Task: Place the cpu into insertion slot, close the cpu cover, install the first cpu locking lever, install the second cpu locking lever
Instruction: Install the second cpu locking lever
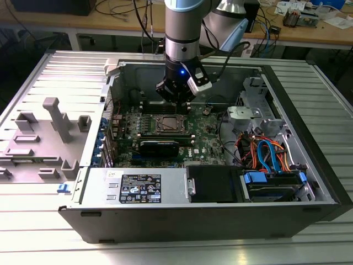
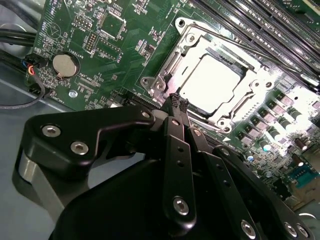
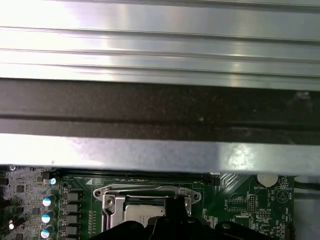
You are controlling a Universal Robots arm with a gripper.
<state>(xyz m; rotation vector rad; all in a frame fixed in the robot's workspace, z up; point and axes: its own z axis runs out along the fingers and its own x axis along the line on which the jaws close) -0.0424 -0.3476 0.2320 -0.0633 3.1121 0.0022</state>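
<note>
Pincer [image 2: 176, 102] tips together, holding nothing, just beside the insertion slot [image 2: 210, 80] corner. cpu [image 2: 212, 82] already seated, cpu cover [image 2: 252, 87] down over it on the motherboard [image 2: 100, 50]. For the locking lever [image 2: 235, 42] work, press slowly and stay clear of the memory slots [image 2: 270, 25] beyond.

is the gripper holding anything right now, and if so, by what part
Nothing is held. The gripper is shut on nothing, beside the cpu cover.

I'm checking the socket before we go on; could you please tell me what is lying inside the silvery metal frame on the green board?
Inside the thin silvery metal cover frame lies the flat square silver-grey chip. The black gripper covers the frame's near edge, and the socket beneath is hidden.
</note>
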